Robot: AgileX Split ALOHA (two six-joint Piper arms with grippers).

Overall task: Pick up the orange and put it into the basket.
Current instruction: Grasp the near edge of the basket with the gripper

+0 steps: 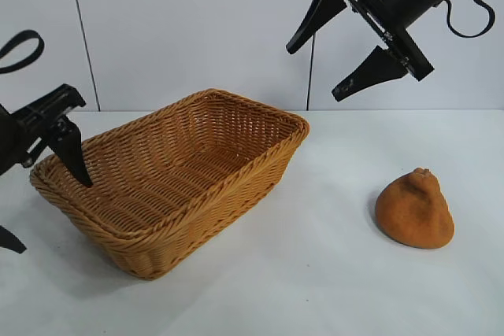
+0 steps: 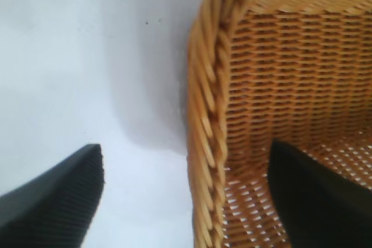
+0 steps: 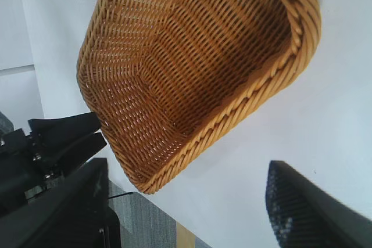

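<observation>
The orange [image 1: 413, 210], a brownish-orange lump with a knobby top, sits on the white table at the right, apart from the basket. It does not show in either wrist view. The tan wicker basket [image 1: 236, 182] stands left of centre and is empty. My right gripper [image 1: 315, 72] is open and empty, high above the table between the basket and the orange. Its wrist view looks down into the basket [image 3: 256, 94], with the gripper [image 3: 187, 166] wide open. My left gripper [image 1: 53, 216] is open at the basket's left end. In its wrist view the gripper [image 2: 186, 146] straddles the braided rim [image 2: 209, 103] without closing on it.
The white table top [image 1: 315, 273] surrounds the basket and the orange. A white panelled wall [image 1: 197, 29] stands behind. The right wrist view shows the left gripper [image 3: 64, 137] at the basket's far end and grey floor [image 3: 151, 225] past the table edge.
</observation>
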